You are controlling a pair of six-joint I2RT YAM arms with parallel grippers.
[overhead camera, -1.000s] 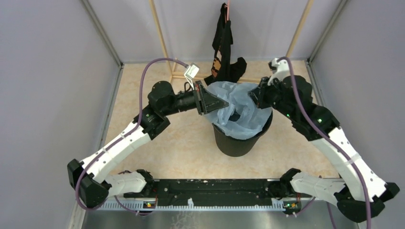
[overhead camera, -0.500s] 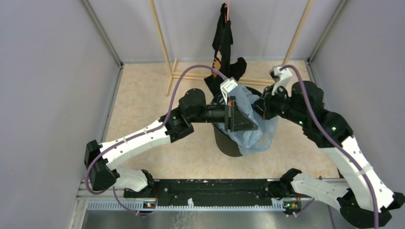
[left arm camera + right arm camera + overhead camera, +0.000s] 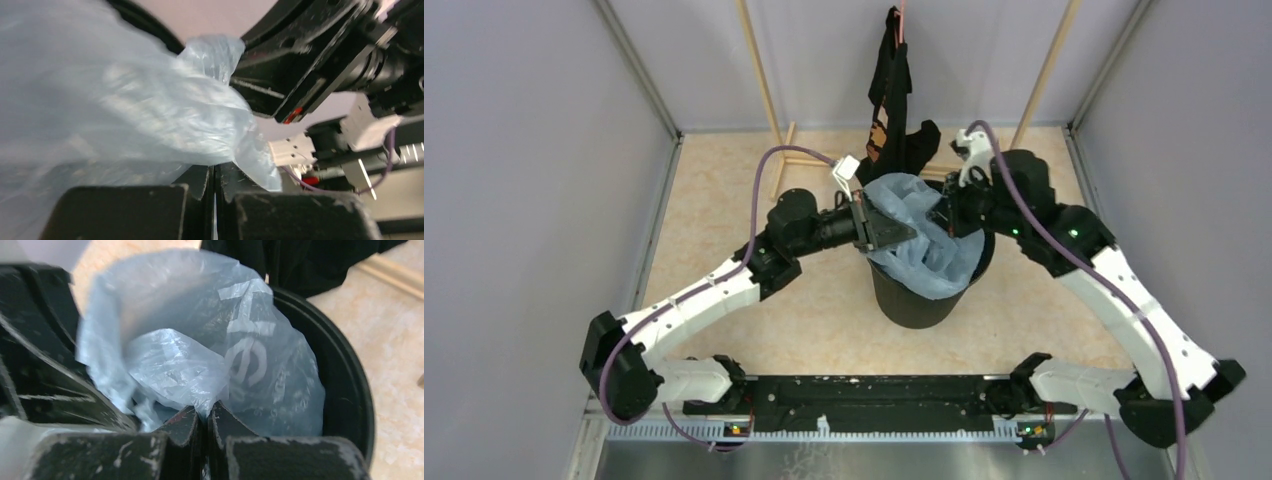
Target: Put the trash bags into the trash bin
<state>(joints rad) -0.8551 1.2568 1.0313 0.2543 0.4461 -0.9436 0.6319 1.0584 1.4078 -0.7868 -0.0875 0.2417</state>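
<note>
- The beige counter [image 3: 724,230] spread under everything, walled in by grey panels on three sides.
- A black garment [image 3: 889,90] with orange print hung at the far end, and its lower folds came down just behind the bin.
- Thin wooden rods [image 3: 764,90] leaned at the back, one on each side of the garment.
- The bin [image 3: 924,305] stood upright on the counter, roughly midway between my two arms. It was round, glossy and black, and its rim was bare on the right side.
- The bag [image 3: 929,255], pale blue and crinkled, sat in the mouth of the bin. It was bunched up above the rim, and part of it spilled over the near edge and down the outer wall. My right wrist camera showed white printing on the film and a hollow opening down into the bin.
- My left fingers [image 3: 215,175] reached in from the left over the rim. They were clenched together with a fold of the bag caught at their tips, and the film ballooned up and away to the left of them.
- My right fingers [image 3: 205,415] came in from the far right side of the bin. They were pressed tight on a small crumpled tuck of the bag just inside the opening.
</note>
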